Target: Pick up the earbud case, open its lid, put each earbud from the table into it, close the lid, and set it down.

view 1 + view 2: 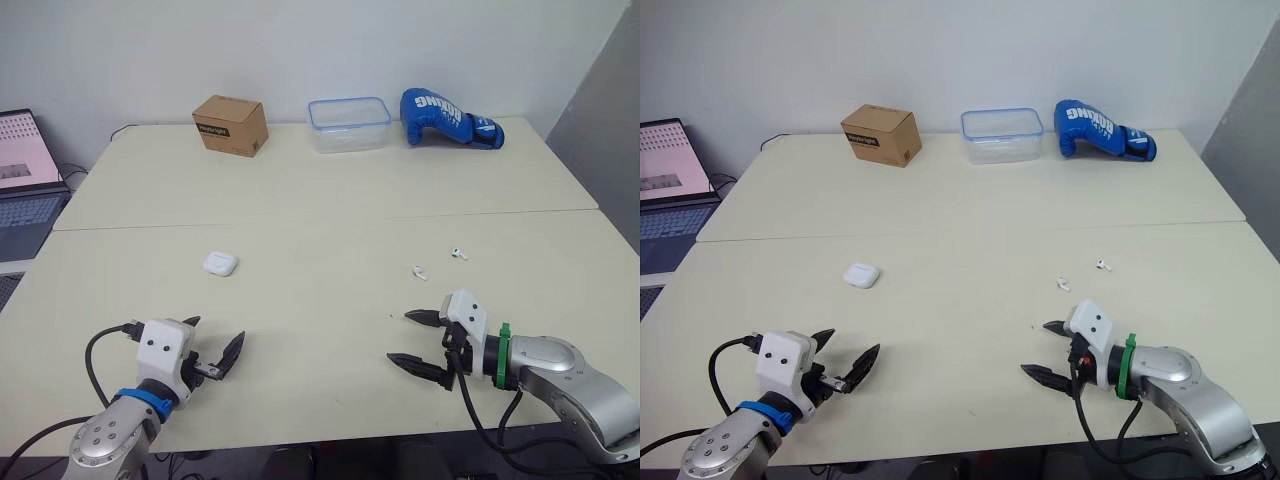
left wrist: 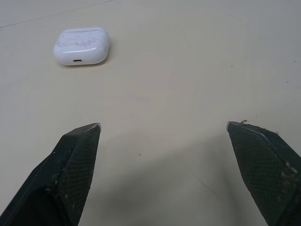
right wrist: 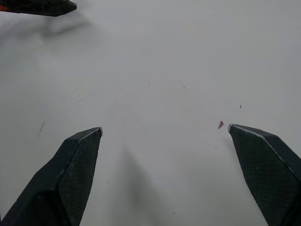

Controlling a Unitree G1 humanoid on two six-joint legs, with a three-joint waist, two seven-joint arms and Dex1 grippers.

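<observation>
A white earbud case (image 1: pixel 220 264) lies closed on the cream table, left of the middle; it also shows ahead of my left fingers as the case (image 2: pixel 81 45). Two small white earbuds lie apart on the right: one earbud (image 1: pixel 419 271) and another earbud (image 1: pixel 459 253) a little farther right. My left gripper (image 1: pixel 212 342) hovers open near the front edge, short of the case, nothing between its fingers. My right gripper (image 1: pixel 411 338) is open too, near the front edge, just short of the earbuds and holding nothing.
At the back of the table stand a cardboard box (image 1: pixel 231 125), a clear plastic container with a blue rim (image 1: pixel 349 125) and a blue boxing glove (image 1: pixel 448 119). A laptop (image 1: pixel 28 180) sits off the table's left side. The table top has a seam (image 1: pixel 330 220) across it.
</observation>
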